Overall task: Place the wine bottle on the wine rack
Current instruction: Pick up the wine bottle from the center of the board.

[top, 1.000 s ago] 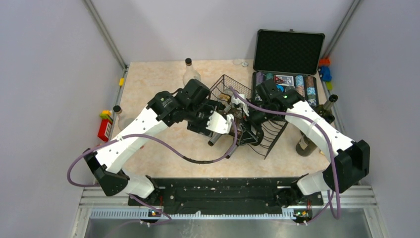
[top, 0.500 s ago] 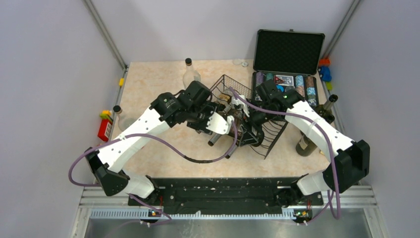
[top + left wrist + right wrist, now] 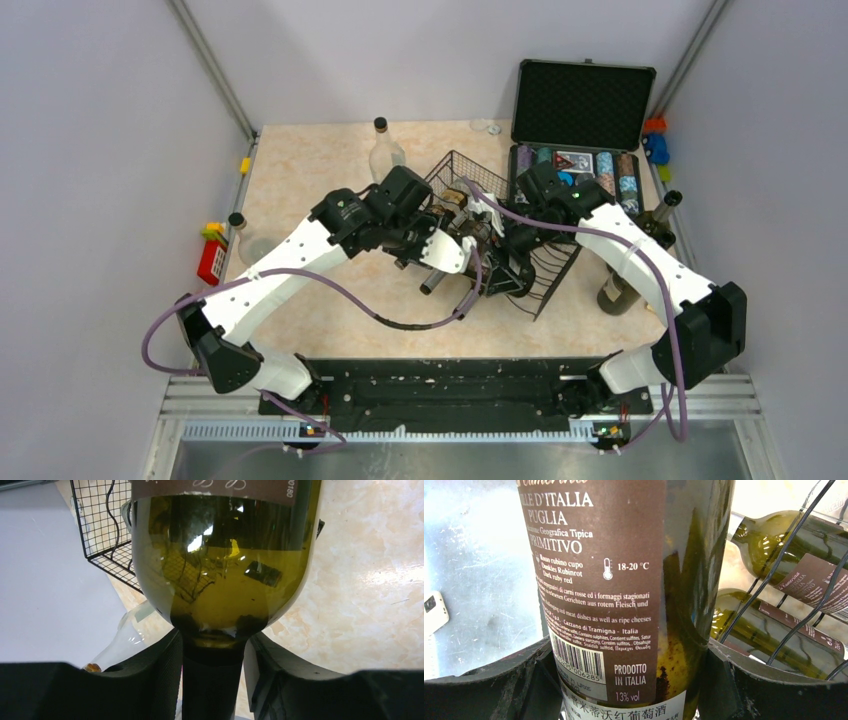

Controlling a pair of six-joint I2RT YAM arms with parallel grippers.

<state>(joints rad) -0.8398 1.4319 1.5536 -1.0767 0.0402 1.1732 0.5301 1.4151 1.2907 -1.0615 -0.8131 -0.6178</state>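
The wine bottle [image 3: 433,282], green glass with a brown label, lies tilted over the near side of the black wire wine rack [image 3: 552,268], neck towards the left. My left gripper [image 3: 447,262] is shut on its neck, with the shoulder just beyond the pads in the left wrist view [image 3: 220,570]. My right gripper [image 3: 500,255] is shut on its labelled body [image 3: 624,580]. Two other bottles [image 3: 784,575] lie in the rack's cradles to the left. The rack's raised grid end [image 3: 100,530] stands behind the bottle.
A clear glass bottle [image 3: 381,150] stands at the back, another [image 3: 240,236] at the left edge, and a dark bottle [image 3: 640,250] at the right. An open black case [image 3: 580,110] with poker chips sits at back right. A red toy [image 3: 212,260] lies off the left edge.
My left arm has shifted slightly right, towards the rack, with the bottle neck in it. The right arm has barely moved.
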